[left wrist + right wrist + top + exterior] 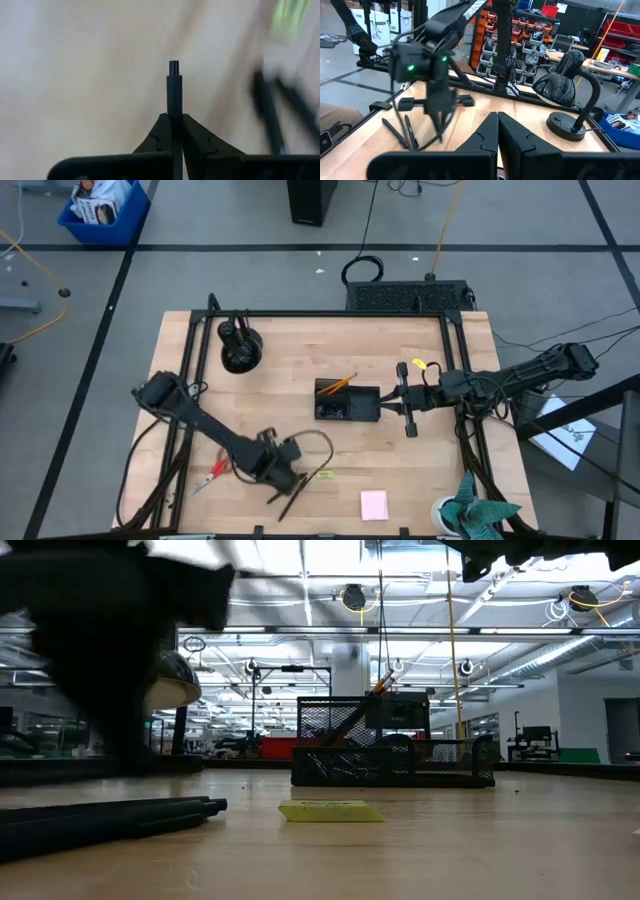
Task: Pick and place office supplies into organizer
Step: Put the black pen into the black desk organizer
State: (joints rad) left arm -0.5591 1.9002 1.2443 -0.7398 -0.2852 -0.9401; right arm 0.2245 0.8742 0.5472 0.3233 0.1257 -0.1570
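Nearest the camera, low in the overhead frame, the left hand [283, 477] hovered over the front part of the desk [420, 470], its fingers pressed together on a thin black pen [174, 87] that stuck out straight beyond the fingertips in the left wrist view. Just beside it more black pens [292, 498] lay loose on the wood, with a small yellow-green tag [324, 474] close to their right and the red-handled scissors [208, 477] to the left of the arm. Further right along the lower edge of that frame sat the square pink notepad [374, 504], and a teal-leaved plant in a white pot at the lower right corner. Toward the middle of the frame stood the black organizer [347, 402], an orange pencil [341, 383] leaning out of its left compartment; at table level it appeared as a mesh tray behind the tag. The right hand [410, 418] hung just right of the organizer, its fingers pressed together and holding nothing. At the upper left of the desk, farthest back, stood a black desk lamp [240, 346] with a dome shade.
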